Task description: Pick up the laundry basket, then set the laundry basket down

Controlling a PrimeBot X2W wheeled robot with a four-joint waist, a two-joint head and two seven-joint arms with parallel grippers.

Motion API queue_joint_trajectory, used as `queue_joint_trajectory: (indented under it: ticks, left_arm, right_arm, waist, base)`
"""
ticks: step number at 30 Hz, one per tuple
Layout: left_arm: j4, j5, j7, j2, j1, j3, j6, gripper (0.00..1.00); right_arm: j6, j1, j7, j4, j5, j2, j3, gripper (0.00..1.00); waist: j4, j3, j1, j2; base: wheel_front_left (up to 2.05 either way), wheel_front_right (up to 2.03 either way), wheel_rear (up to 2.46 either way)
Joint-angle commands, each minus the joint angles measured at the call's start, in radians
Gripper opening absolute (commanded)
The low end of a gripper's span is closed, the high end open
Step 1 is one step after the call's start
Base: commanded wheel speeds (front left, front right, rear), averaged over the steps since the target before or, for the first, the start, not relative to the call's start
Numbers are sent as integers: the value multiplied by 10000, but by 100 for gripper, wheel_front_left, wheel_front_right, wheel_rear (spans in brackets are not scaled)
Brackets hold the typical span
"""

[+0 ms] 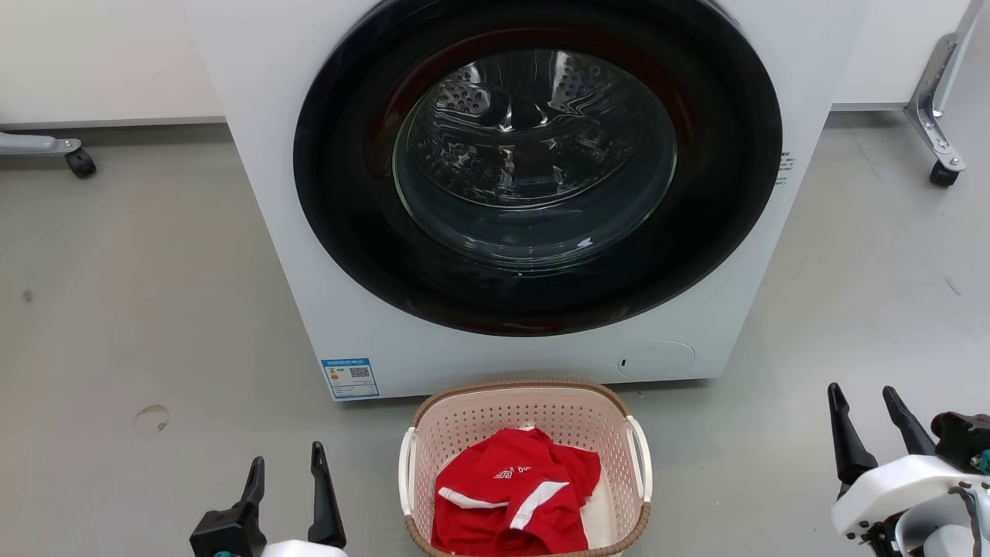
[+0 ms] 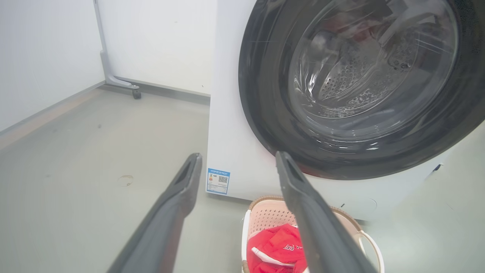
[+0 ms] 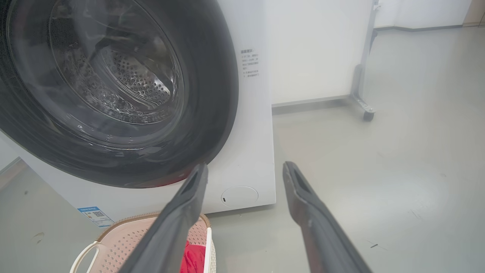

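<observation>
Pink-cream laundry basket (image 1: 526, 418), 2 handles (image 1: 407, 472) in head view — left claw (image 1: 287, 455), right claw (image 1: 861, 388) spread, empty

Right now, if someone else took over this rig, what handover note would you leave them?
Grippers: the left gripper is open and empty, low on the basket's left side and clear of it. The right gripper is open and empty, off to the basket's right and farther from it.
Things: the laundry basket stands on the floor just in front of the washing machine, with a red garment inside. Both white handles are free.
Done: nothing; the basket is not yet gripped.
Left: grip it, lift it, set it down.
</observation>
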Motion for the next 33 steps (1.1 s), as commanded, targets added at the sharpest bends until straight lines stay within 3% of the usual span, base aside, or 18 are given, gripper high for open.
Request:
queue_joint_trajectory:
  ticks: [1, 17, 33]
  left_arm:
    - [-191, 106, -137, 42, -147, 259, 42, 100]
    - [-278, -26, -6, 106, -125, 224, 88, 100]
    - [-807, -269, 1431, 388, -44, 70, 215, 100]
  right_arm:
    - [46, -422, -149, -173, 36, -235, 251, 100]
    - [46, -440, -88, -425, 4, -235, 352, 100]
    - [46, -263, 263, -808, 56, -235, 345, 100]
  waist:
    - [-4, -5, 0, 0]
    - [-13, -69, 0, 0]
    - [-9, -126, 0, 0]
  base:
    - [0, 0, 0]
    - [0, 0, 0]
    - [0, 0, 0]
